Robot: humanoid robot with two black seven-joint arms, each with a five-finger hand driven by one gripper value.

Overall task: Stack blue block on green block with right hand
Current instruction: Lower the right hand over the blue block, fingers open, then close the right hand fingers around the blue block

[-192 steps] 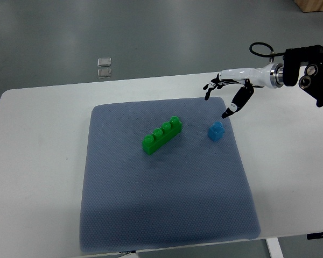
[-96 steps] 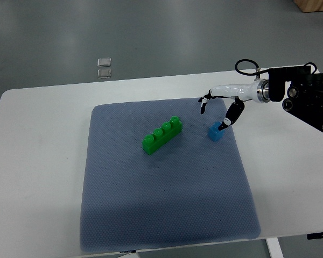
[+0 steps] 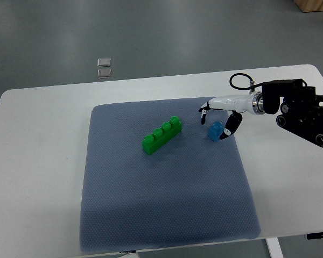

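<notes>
A: Blue block sits near the mat's right edge, toward its far side, with the right hand straddling it.

B: Is it gripped?

A: Not clearly. The thumb is down on the block's right side and the fingers curl over the left and far sides. They look only partly closed. I would call it a grasp being formed, not yet a hold.

B: So what makes the close go well?

A: Squeeze square across two opposite faces, low enough that the stud on top stays free, and finish closing before any lift. A small block can pivot or squirt out if one side meets it first.

B: And the target?

A: Green block lies near the mat's middle, well apart to the left, set diagonally with its four studs in a row. The blue one has to come up clear of the mat, travel left, and come down straight onto one stud, turned to match that slant.

B: Main risk?

A: My guess is nudging the green block while seating it, since nothing braces it. Press straight down, not sideways.

B: Left arm?

A: Not visible.
</notes>
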